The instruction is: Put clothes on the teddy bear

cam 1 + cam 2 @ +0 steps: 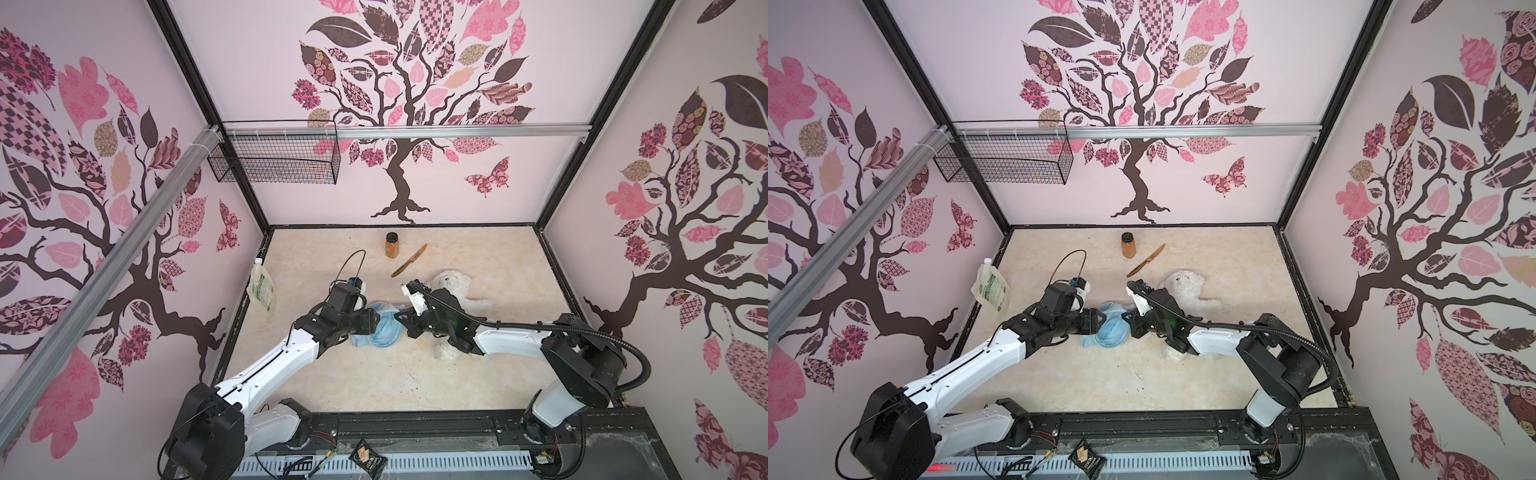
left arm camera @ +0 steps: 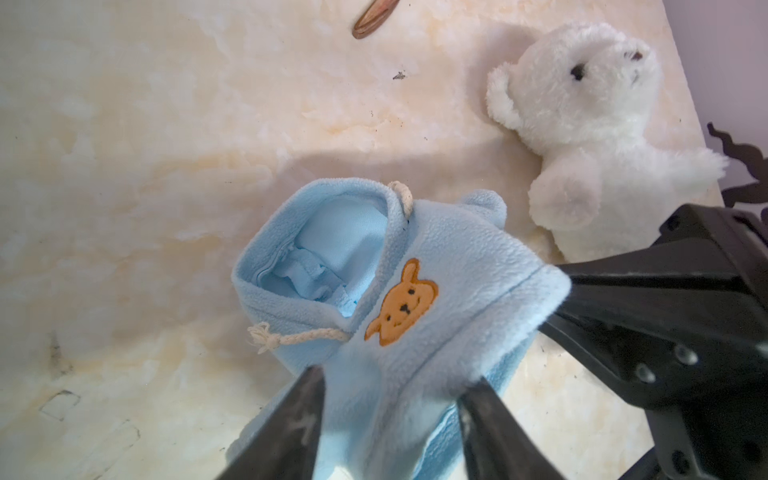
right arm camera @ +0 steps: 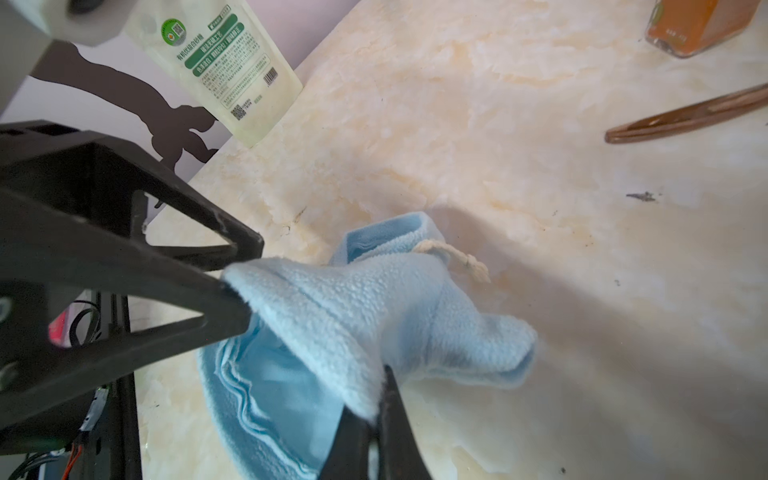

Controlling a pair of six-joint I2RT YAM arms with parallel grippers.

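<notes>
1. Right gripper [image 3: 376,409]: jaws pinched all the way down on a thin fold at the hem of the light blue hoodie [image 3: 374,316].
2. Left gripper [image 2: 397,376]: jaws stand well apart, with hem fleece draped between and over the fingers. To me it looks more like spreading the opening than pinching. I can't tell if it has a real hold.
3. The hoodie hangs stretched between the two claws. Its hood end sags onto the table [image 2: 145,187].
4. The teddy bear [image 1: 451,282] lies face up on the table just beside the hoodie, on the right arm's side. It's undressed, and in both top views that arm partly hides it.
5. Handling guess: the bear should be light and squashy, with slippery fluff, so a shallow pinch of fur would probably slide off. I'd squeeze a whole limb or the torso.
6. The fleece is floppy and won't hold itself open. Gripping opposite sides of the hem seems right, and the head is likely the tight spot.
</notes>
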